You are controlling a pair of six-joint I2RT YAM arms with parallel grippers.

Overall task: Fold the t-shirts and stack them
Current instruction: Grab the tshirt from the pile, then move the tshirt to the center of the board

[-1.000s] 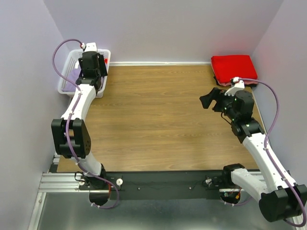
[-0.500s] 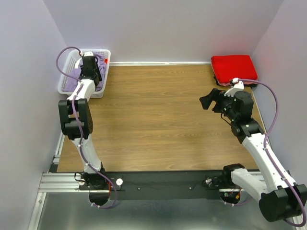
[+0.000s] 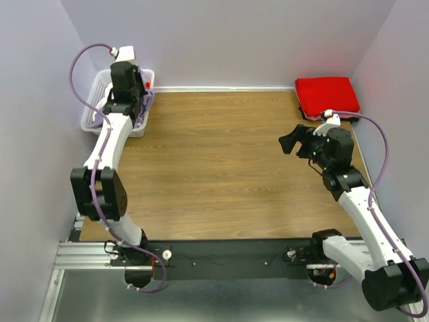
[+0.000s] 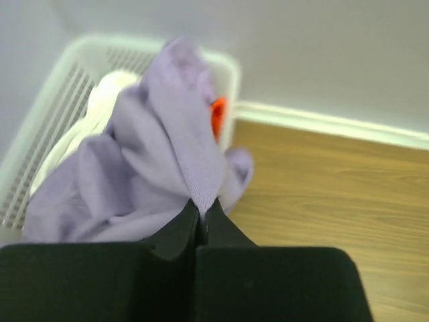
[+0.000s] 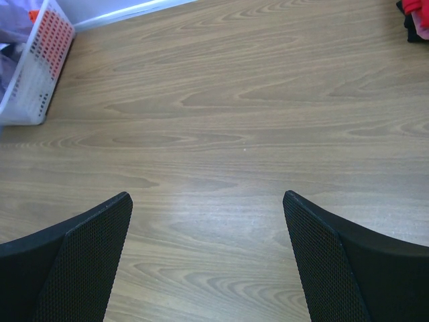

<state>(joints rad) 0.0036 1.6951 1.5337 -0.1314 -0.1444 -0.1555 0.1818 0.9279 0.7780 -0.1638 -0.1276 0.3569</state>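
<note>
Overhead view of a wooden table (image 3: 214, 168) boxed in by pale walls on the left, far and right sides. In the upper left corner sits a white lattice basket (image 3: 90, 115), with the left arm reaching over it.

In the left wrist view, the left gripper (image 4: 200, 216) at bottom centre is pinched fully closed on a fold of the lavender t-shirt (image 4: 154, 154). The cloth rises in a peak above the fingertips and spreads left across the basket, with one flap hanging over the basket's right rim toward the wood. A cream-white t-shirt (image 4: 110, 90) shows behind it at upper left, and a small patch of orange-red (image 4: 218, 115) sits by the right rim; what it is cannot be told.

At the upper right of the overhead view, a red t-shirt (image 3: 327, 96) lies folded in the far corner against both walls. Just below it, the right gripper (image 3: 289, 141) hovers with its fingers spread wide, holding nothing. A broad stretch of bare wood lies between the two arms.
</note>
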